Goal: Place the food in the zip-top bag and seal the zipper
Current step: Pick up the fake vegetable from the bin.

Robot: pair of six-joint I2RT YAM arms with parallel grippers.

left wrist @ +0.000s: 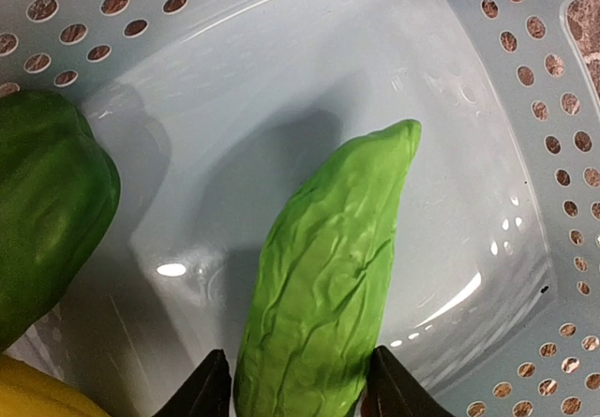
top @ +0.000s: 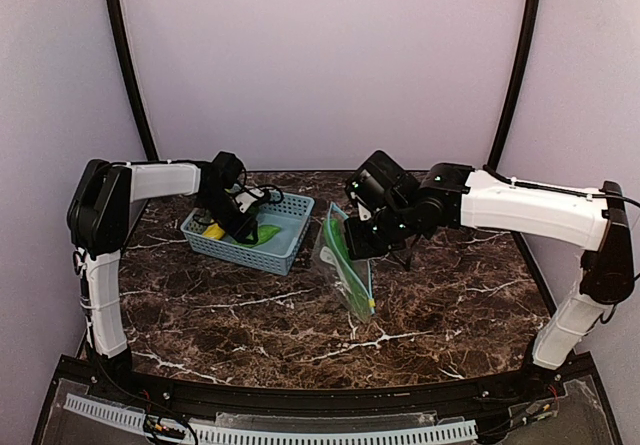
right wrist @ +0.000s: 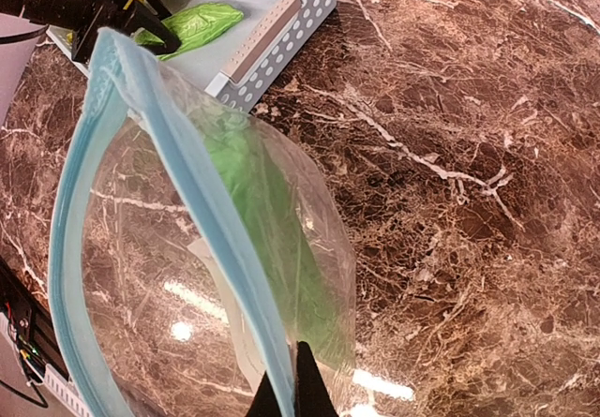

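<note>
Pickup step: cucumber (left wrist: 323,286) is straddled narrowly by left gripper (left wrist: 295,394), grip unconfirmed; zip-top bag (right wrist: 187,295) is pinched by right gripper (right wrist: 291,389); lift required.

Bright even light, sharp pictures, glare on zip-top bag (right wrist: 178,290) and basket (left wrist: 281,80).

The right gripper (right wrist: 295,394) pinches the bag (right wrist: 178,342) at its zipper (right wrist: 192,192), its jaws closed tight, the mouth gaping above the table (right wrist: 450,201). A cucumber (right wrist: 267,220) lies inside. Beyond, the basket (right wrist: 281,33) holds a second cucumber (right wrist: 197,23).
</note>
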